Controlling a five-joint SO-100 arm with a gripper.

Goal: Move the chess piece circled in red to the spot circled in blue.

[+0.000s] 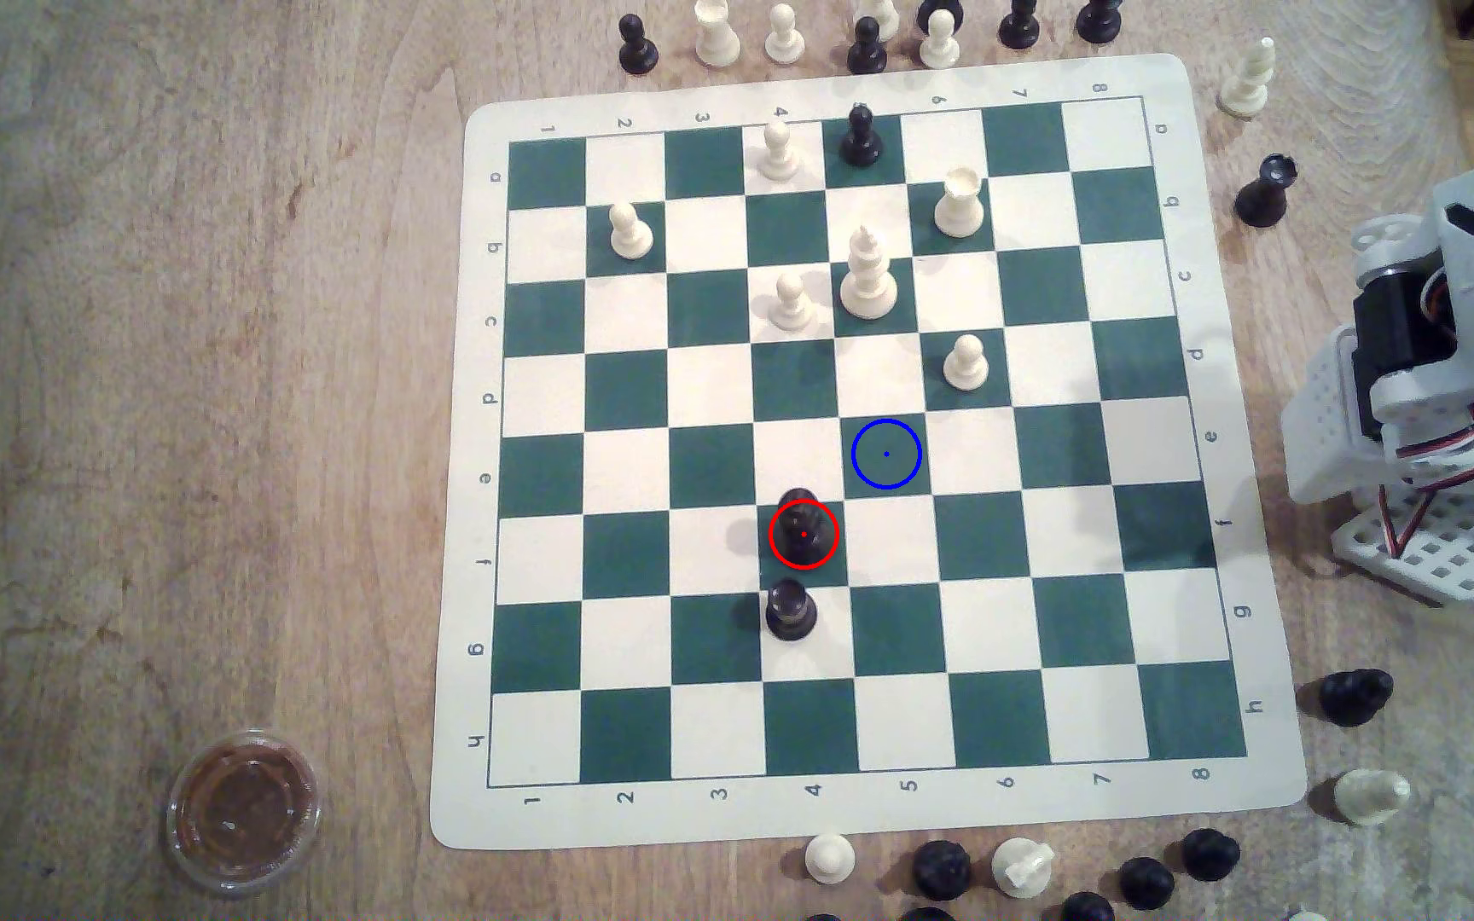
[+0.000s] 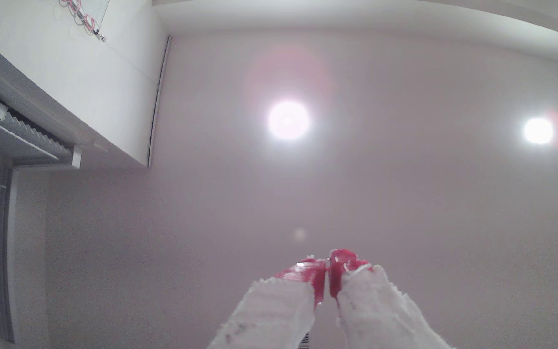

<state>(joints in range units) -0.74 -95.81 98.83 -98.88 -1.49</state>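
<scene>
In the exterior view the chess piece (image 1: 803, 530) stands upright inside the red ring on a green square, touching nothing; the spot (image 1: 886, 453) lies one square diagonally up and to that view's right, bare. A shorter black piece (image 1: 791, 609) sits just below, so I'd come straight down from above to clear it. The arm (image 1: 1425, 372) waits folded off the board's right edge. A small clear cup (image 1: 244, 810) at lower left holds something brown.

In the wrist view the gripper (image 2: 328, 278) points at the ceiling, red fingertips (image 2: 314, 278) pressed together, pinching nothing.
</scene>
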